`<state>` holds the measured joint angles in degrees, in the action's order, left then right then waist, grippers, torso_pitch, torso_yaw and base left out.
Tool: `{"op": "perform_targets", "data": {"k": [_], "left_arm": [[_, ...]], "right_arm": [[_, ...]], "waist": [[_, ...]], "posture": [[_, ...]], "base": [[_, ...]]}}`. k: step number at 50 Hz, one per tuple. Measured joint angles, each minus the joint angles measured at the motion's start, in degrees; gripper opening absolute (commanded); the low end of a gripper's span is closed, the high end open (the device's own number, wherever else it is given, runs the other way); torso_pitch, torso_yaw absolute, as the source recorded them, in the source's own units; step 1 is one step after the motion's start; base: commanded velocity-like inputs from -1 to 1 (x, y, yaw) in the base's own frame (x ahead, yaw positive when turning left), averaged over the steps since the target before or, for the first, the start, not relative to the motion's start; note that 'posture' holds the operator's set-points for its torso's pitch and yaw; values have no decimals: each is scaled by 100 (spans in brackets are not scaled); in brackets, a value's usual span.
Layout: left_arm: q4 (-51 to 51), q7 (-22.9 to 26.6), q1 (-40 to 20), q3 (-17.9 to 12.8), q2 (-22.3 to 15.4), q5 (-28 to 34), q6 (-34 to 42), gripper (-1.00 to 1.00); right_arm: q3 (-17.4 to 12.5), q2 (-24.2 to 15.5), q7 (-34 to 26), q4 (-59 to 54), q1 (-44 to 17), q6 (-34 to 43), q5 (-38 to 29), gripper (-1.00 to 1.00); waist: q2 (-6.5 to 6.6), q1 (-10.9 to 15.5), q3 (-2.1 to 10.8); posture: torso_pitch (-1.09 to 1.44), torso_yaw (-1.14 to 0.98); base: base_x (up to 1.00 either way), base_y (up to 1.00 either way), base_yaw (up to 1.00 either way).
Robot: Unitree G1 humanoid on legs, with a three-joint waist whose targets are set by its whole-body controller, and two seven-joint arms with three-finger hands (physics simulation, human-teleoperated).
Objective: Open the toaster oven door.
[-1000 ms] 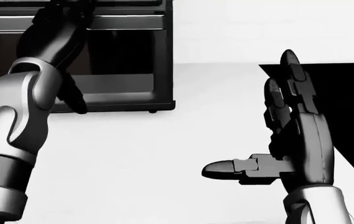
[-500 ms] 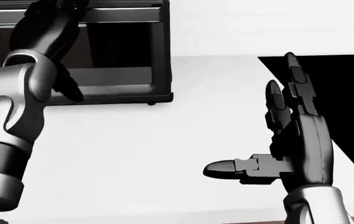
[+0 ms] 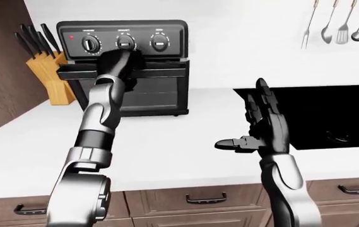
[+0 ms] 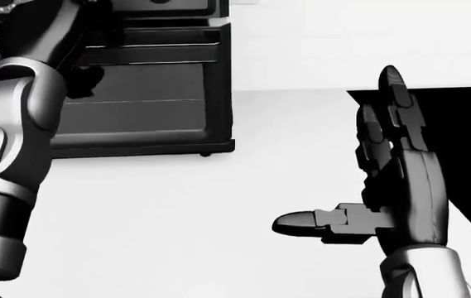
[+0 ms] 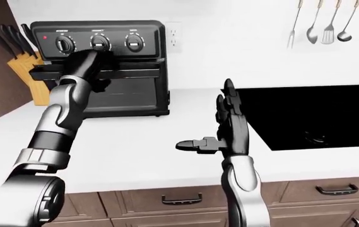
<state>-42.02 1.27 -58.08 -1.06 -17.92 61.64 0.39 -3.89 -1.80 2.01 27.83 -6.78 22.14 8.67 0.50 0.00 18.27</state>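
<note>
Eye views face the toaster oven [image 3: 123, 68] across the counter [image 3: 166, 146]; head view looks closer, downward

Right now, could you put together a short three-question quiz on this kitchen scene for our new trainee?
1. True or false: the right hand rests on the toaster oven.
2. Which hand is up at the door handle? A) left hand B) right hand C) both
3. Fill in: the wooden ___ block stands at the oven's left in the left-eye view.

Key
1. False: it hangs open over the white counter, beside the black cooktop.
2. A. Whether its fingers actually close round the bar is hidden by the hand itself.
3. knife
</note>
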Motion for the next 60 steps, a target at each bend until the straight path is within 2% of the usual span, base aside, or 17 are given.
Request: {"op": "perform_targets", "data": {"k": [4, 10, 21, 28, 43, 48, 54, 58, 60], "left_arm": [[156, 187, 262, 54, 2, 88, 10, -45], [1082, 225, 814, 24, 44, 333, 232, -51], [2772, 873, 1639, -109, 167, 601, 649, -55], [3599, 1070, 2055, -193, 285, 727, 753, -69], [5159, 1337, 3056, -284, 545, 925, 901, -76], [5472, 1325, 3365, -304, 646, 991, 861, -74], [5740, 1480, 3625, -322, 703, 972, 812, -52], [5954, 1640, 3874, -335, 743, 861, 716, -26], [6087, 1757, 4022, -327, 787, 764, 679, -24]], "right_arm": [[-13, -5, 1, -50, 20, -17, 2, 100], [-12, -12, 16, 97, 22, 32, 24, 100], [-75, -33, 24, -28, 7, -29, 36, 100], [-64, -34, 25, -3, 19, -30, 48, 100], [-67, -32, 51, 144, 43, 62, 63, 100], [-76, -31, 53, 146, 49, 73, 64, 100], [-83, -33, 64, 222, 52, 116, 77, 100], [-99, -37, 71, 168, 37, 105, 77, 100], [-109, -39, 72, 117, 33, 82, 76, 100]], "waist": [[13, 9, -25], [52, -17, -60], [65, -27, -92], [59, -47, -61], [149, -192, 9], [181, -240, 48], [208, -276, 68], [212, -271, 76], [198, -258, 75]], "posture": [[-38, 0], [-38, 0], [-38, 0], [-38, 0], [-38, 0], [-38, 0], [-38, 0], [-38, 0], [-38, 0]], "base": [[0, 0, 0], [0, 0, 0], [0, 0, 0], [0, 0, 0], [0, 0, 0], [0, 0, 0], [0, 0, 0], [0, 0, 0], [0, 0, 0]]}}
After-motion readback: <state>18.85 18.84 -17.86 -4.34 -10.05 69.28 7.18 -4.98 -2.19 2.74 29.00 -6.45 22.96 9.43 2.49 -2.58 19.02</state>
